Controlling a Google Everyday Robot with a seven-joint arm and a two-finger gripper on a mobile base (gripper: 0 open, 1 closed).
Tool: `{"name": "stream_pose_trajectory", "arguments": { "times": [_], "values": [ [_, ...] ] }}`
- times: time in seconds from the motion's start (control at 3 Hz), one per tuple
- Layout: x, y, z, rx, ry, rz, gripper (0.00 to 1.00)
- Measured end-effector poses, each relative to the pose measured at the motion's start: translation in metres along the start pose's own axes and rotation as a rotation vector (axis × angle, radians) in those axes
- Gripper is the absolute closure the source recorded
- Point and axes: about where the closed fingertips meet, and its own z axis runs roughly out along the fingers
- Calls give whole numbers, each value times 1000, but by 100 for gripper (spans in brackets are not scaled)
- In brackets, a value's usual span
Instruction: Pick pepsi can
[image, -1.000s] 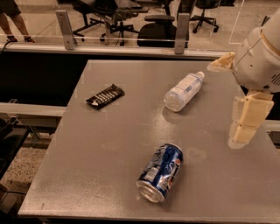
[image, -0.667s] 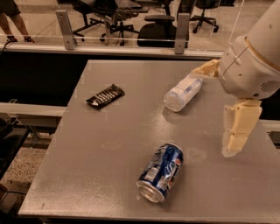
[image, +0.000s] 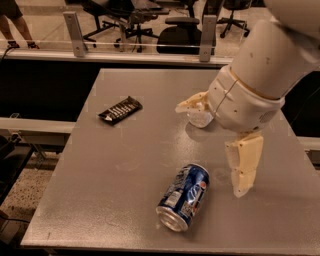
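Observation:
The pepsi can (image: 184, 196) is blue with a silver end and lies on its side near the front edge of the grey table (image: 115, 170), its silver end toward me. My gripper (image: 209, 150) hangs above the table just right of and behind the can, not touching it. It is open and empty: one cream finger (image: 245, 165) points down to the right of the can, the other (image: 192, 103) sticks out to the left further back.
A clear plastic water bottle (image: 200, 119) lies behind the gripper, mostly hidden by the arm. A flat dark snack wrapper (image: 120, 109) lies at the table's back left. Office chairs (image: 182, 27) stand behind a rail beyond the table.
The arm has swung left and toward the can, now covering most of the water bottle. The can, bottle and wrapper have not moved.

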Motion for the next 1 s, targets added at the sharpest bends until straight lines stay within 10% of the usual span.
{"name": "stream_pose_trajectory", "arguments": {
  "times": [1.0],
  "values": [
    [-21, 14, 67, -137, 53, -222, 0]
  ]
}}
